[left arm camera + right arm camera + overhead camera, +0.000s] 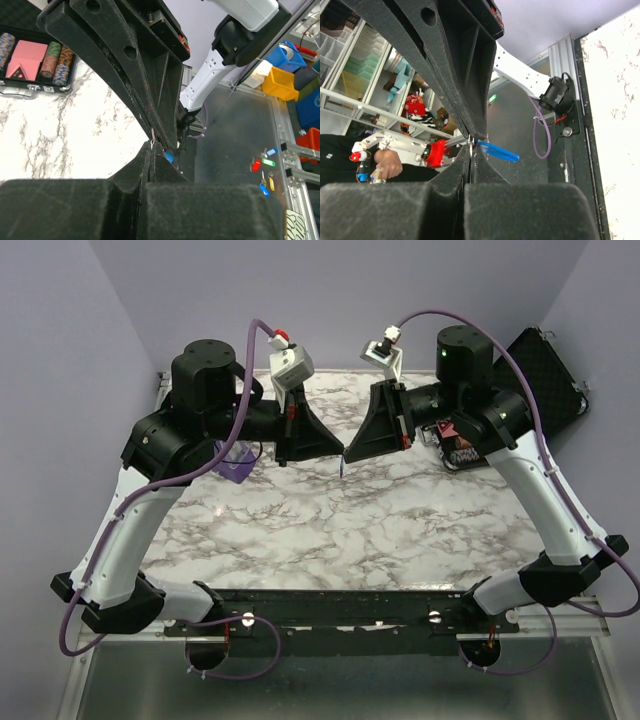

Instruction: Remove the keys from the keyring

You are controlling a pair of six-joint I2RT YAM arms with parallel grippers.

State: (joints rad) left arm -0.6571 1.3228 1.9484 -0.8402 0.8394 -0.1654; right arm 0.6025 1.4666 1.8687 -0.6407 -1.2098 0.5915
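Both grippers meet tip to tip in the air over the middle of the marble table (330, 530). My left gripper (335, 450) is shut on a thin metal keyring (152, 134), seen between its pads in the left wrist view (151, 148). My right gripper (353, 452) is shut on the same ring (471, 141) from the other side, as the right wrist view shows (471, 148). The keys, a small bright-blue oblong (498, 151), hang from the ring just below the fingertips (342, 469). In the left wrist view only a blue edge of them (169, 158) shows.
A purple wedge-shaped container (237, 464) sits at the table's back left under the left arm. An open black case (545, 365) with poker chips and a pink object (27, 57) stands at the back right. Several coloured key tags (265, 167) lie on the metal shelf below the table.
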